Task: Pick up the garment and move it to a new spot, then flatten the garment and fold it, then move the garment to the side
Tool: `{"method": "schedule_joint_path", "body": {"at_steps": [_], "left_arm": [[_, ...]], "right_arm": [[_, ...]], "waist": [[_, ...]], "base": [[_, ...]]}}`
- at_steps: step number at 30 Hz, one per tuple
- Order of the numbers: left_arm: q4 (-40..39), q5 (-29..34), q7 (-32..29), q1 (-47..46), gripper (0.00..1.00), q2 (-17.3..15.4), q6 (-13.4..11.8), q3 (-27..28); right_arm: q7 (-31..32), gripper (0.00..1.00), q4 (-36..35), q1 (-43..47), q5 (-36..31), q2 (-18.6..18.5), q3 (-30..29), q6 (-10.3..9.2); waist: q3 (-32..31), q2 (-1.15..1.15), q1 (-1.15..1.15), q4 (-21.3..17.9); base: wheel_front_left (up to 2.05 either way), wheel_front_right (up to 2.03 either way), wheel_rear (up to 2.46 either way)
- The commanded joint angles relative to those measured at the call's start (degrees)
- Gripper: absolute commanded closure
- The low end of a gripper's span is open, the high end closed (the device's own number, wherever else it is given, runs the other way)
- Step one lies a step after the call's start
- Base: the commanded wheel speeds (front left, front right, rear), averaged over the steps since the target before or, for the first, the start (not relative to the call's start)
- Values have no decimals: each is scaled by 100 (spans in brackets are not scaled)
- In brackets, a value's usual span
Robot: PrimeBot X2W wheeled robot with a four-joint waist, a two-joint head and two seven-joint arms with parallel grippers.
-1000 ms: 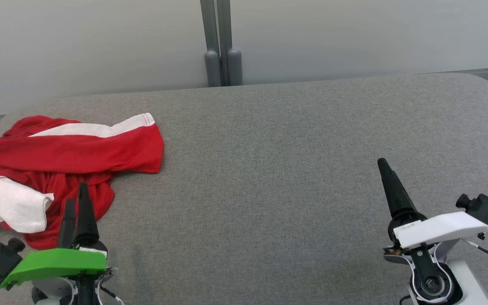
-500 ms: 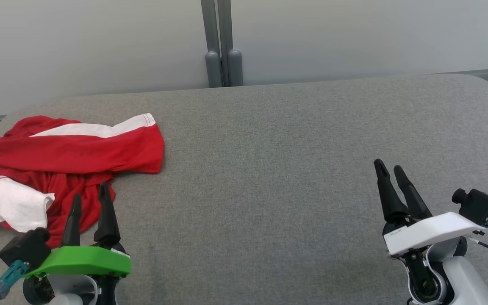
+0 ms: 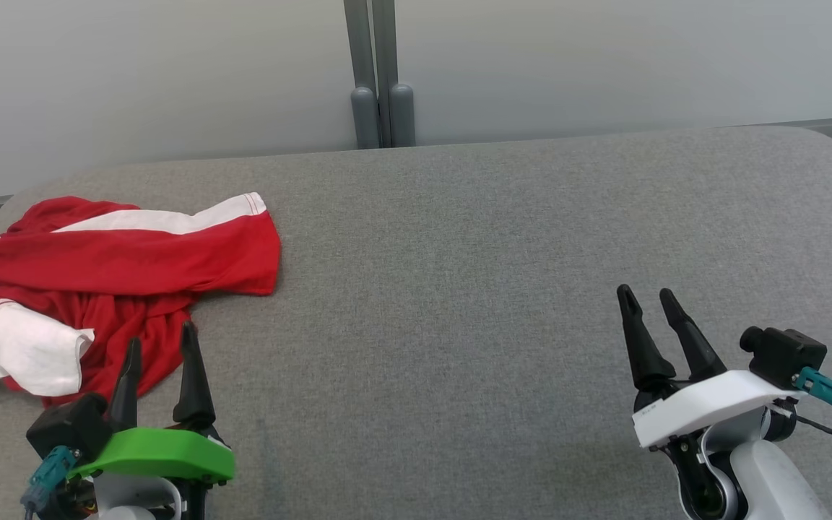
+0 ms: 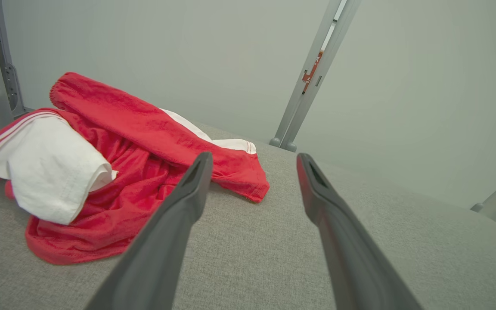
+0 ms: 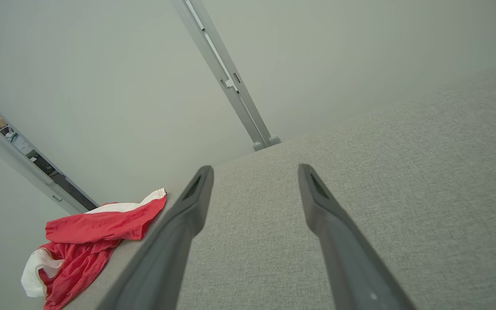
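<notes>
Crumpled red garment (image 3: 120,267) lay at the bench's (image 3: 459,253) left end.
It was bunched, red with white bands and 1 white rolled fold. The left hand (image 3: 160,334) stood open just beside its near edge, holding nothing; the right hand (image 3: 646,291), open and empty too, was well apart.
</notes>
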State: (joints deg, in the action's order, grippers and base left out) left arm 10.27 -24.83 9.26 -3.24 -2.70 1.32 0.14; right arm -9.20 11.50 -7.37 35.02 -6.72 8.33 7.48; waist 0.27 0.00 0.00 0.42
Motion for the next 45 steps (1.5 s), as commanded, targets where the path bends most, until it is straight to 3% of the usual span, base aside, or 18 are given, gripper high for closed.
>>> {"method": "schedule_joint_path", "body": {"at_steps": [1,23,35,45], "left_arm": [[-24,150,55,-28,0,-62,-30,2],[-97,1100,335,31,0,-38,-62,59],[60,1496,468,-6,0,-32,82,65],[35,1738,560,-23,0,-33,15,46]], "right_arm": [[-64,0,-16,-127,-141,-23,22,1],[-339,0,23,-197,-1106,-46,78,2],[-474,0,115,-235,-1547,-51,137,1],[-571,0,170,-258,-1860,-89,258,1]], "waist": [[0,0,0,0],[-5,0,0,-11],[-7,0,0,-14],[-11,0,0,-25]], "base": [[0,0,0],[0,0,0],[0,0,0],[0,0,0]]}}
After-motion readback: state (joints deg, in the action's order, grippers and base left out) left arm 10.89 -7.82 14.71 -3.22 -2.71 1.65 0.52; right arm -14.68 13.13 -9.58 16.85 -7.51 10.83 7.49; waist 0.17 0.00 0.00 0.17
